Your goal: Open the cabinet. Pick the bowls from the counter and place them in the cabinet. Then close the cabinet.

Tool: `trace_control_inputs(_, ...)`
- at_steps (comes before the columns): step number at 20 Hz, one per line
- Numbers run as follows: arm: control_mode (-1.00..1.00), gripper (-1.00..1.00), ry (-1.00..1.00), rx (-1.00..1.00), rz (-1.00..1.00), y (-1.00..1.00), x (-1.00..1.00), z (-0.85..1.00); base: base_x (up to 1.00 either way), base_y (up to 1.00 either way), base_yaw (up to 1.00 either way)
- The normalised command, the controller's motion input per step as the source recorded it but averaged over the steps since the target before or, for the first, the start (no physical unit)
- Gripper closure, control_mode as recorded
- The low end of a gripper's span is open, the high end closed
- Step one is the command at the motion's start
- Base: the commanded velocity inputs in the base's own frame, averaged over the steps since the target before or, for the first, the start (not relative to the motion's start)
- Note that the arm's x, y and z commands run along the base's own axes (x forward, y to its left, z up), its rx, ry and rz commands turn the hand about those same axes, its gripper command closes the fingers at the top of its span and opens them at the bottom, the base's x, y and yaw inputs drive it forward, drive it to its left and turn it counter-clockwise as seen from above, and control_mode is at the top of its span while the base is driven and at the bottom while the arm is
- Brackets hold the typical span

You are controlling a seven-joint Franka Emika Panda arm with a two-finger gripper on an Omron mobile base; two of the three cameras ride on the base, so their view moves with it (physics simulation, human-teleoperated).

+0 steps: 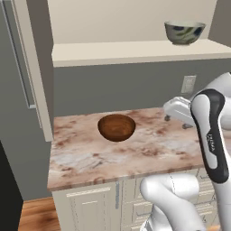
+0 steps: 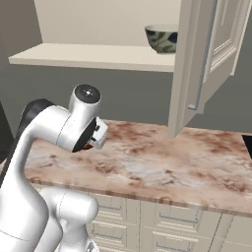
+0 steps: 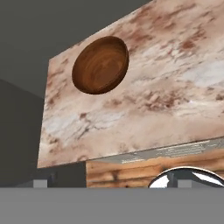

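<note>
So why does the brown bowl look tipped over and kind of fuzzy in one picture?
In the hand view the camera is rolled, so the counter slants and the brown bowl looks tipped, with soft edges. In the left base view the bowl sits level. In the right base view the arm mostly hides it.

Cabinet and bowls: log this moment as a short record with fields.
cabinet: doors open
ceramic bowl: upright on the cabinet shelf
wooden bowl: upright on the counter, near its left end
gripper: open, empty, looking down on the wooden bowl in the hand view
left to do: wooden bowl into cabinet, doors shut
</note>
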Motion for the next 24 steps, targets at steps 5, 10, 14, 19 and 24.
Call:
trace_control_inputs(5,-1.0,-1.0,0.03,-0.01,0.09,0.02,0.35,-0.39,0.0,0.0,0.0)
trace_control_inputs(10,-1.0,-1.0,0.03,0.0,0.05,0.01,0.43,-0.19,0.0,0.0,0.0)
trace_control_inputs(14,-1.0,-1.0,0.01,0.0,0.06,0.0,0.42,-0.22,0.0,0.0,0.0)
trace_control_inputs(19,-1.0,-1.0,0.01,0.0,0.06,0.03,0.38,-0.24,0.0,0.0,0.0)
trace_control_inputs(24,-1.0,-1.0,0.0,-0.01,0.02,0.14,0.43,-0.19,0.0,0.0,0.0)
